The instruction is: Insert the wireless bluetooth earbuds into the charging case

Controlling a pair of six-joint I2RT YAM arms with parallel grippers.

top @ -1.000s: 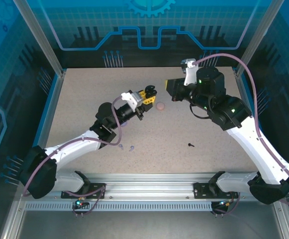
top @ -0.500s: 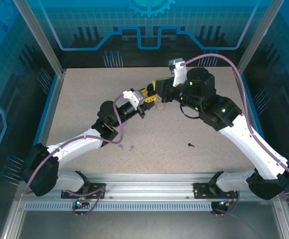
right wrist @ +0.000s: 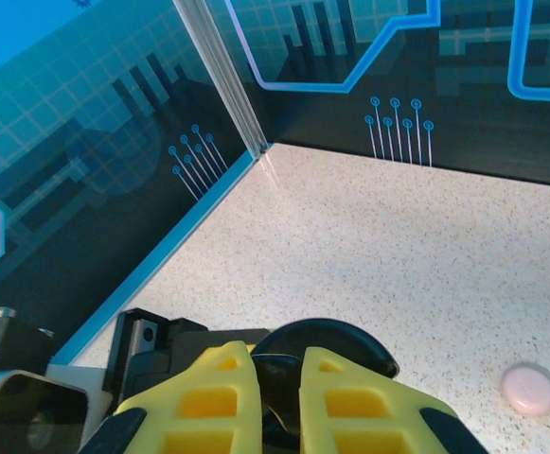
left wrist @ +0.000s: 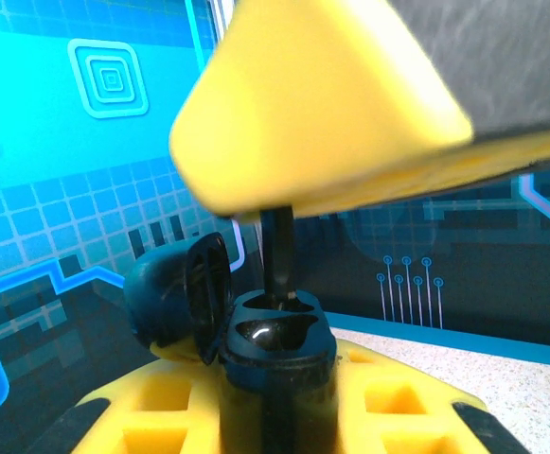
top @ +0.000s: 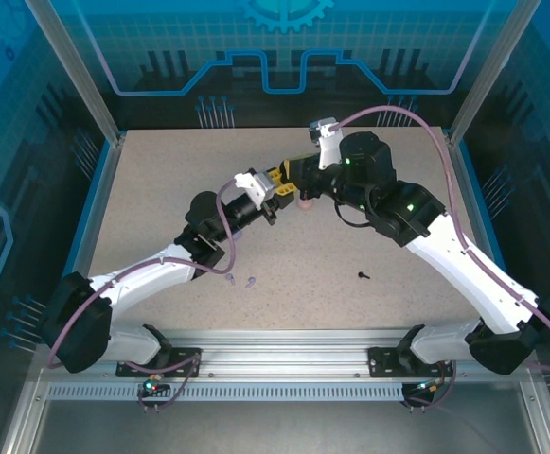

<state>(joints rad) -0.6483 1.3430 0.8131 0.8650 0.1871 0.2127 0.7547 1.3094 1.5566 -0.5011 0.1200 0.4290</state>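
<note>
Nearest the arm bases, the loose stock is unchanged over the last second. Two lilac earbuds (top: 250, 282) lie on the table (top: 151, 208) beside the left forearm. A loose black earbud (top: 363, 275) lies well apart from them, in front of the right arm.

Further in, the change is found. The right gripper (top: 297, 176), which stood off to the right a second ago, has swung left. It now sits directly over the left gripper (top: 276, 183), the two meeting above mid-table.

The left gripper is clamped on the black charging case (left wrist: 276, 342). The case is held with its wells upward and its lid (left wrist: 208, 288) hinged back to the left. The right gripper's fingers are drawn narrow on the held black earbud (left wrist: 279, 248).

Assessment: the approach is finished and the insertion step is in hand. None of the earbuds in sight is confirmed seated.

The held black earbud's long axis runs vertical in the left wrist view. Its stem points down, with the lower end at the mouth of one well. Its upper end is hidden under the yellow finger (left wrist: 322, 104). Whether it has bottomed out cannot be told.

At about the same depth, just beside the meeting point, a closed pink case (top: 305, 200) rests on the table.
</note>
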